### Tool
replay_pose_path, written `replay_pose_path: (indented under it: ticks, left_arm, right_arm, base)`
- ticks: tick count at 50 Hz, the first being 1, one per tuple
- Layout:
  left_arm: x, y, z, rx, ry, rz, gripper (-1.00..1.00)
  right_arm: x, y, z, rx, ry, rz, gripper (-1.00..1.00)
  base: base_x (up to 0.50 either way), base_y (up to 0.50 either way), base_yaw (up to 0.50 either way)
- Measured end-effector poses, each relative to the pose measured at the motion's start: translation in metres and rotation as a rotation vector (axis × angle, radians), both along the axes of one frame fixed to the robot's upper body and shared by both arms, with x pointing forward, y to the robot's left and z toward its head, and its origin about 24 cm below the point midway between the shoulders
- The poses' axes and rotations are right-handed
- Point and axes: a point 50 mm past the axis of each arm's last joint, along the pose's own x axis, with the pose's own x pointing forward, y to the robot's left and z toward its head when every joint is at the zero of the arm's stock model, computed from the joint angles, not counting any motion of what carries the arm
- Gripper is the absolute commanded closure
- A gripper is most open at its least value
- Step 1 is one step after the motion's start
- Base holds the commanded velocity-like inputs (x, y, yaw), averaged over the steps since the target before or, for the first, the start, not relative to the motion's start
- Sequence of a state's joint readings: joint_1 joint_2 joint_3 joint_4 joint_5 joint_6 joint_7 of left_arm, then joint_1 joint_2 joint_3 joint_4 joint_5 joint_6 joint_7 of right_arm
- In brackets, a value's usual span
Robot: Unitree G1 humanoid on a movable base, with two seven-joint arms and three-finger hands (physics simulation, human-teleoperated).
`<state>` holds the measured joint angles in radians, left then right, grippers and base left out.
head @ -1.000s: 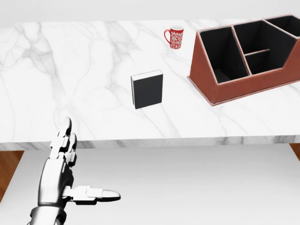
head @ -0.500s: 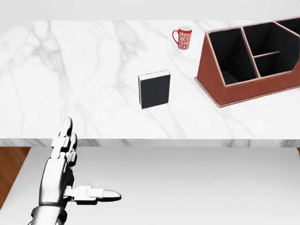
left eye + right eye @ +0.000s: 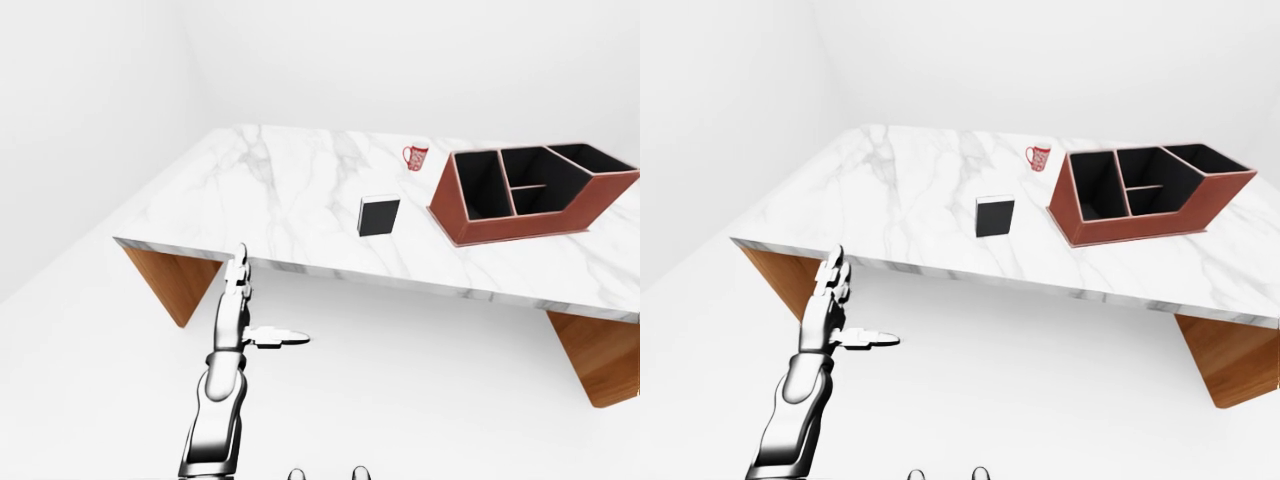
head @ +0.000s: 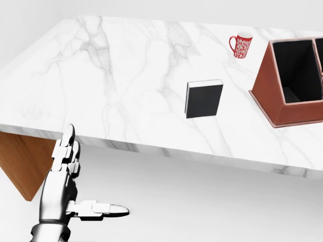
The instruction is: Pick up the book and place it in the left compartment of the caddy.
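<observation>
The approach is in hand; nothing is grasped yet. The left hand (image 4: 68, 189) hangs below the desk (image 3: 280, 190) edge, fingers close together and empty. The book (image 4: 203, 99) lies on the desk, well apart from it, near the caddy (image 3: 525, 195). Next, the hand must reach over the book.

Plain white walls (image 3: 90, 100) and floor (image 3: 420, 380) all round. A white marble table (image 3: 270, 190) (grey-veined) stands on angled wooden legs (image 3: 175, 280).
</observation>
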<state>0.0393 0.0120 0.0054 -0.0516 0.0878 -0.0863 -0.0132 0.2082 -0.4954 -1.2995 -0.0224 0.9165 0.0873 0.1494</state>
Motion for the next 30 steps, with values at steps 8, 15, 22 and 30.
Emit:
replay_pose_path:
  ticks: [8, 15, 22, 30]
  left_arm:
    - [-0.0003, 0.0014, 0.0007, -0.001, -0.004, 0.007, -1.0]
    - [-0.0007, 0.002, 0.0013, -0.007, -0.006, 0.009, -1.0]
    - [-0.0009, 0.002, 0.001, -0.011, -0.005, 0.007, -1.0]
    - [-0.0008, 0.0019, -0.0003, -0.009, 0.001, 0.008, -1.0]
  right_arm:
    - [-0.0006, 0.0003, 0.0009, -0.002, -0.004, 0.0, -1.0]
    - [-0.0004, 0.0002, 0.0008, -0.002, -0.005, 0.001, -1.0]
    - [-0.0004, 0.0001, 0.001, -0.003, -0.006, 0.001, -1.0]
    - [-0.0003, -0.0001, 0.0007, -0.002, -0.004, 0.001, -1.0]
  base:
    - [0.0, 0.0, 0.29]
    - [0.0, 0.0, 0.29]
    - [0.0, 0.0, 0.29]
    - [0.0, 0.0, 0.27]
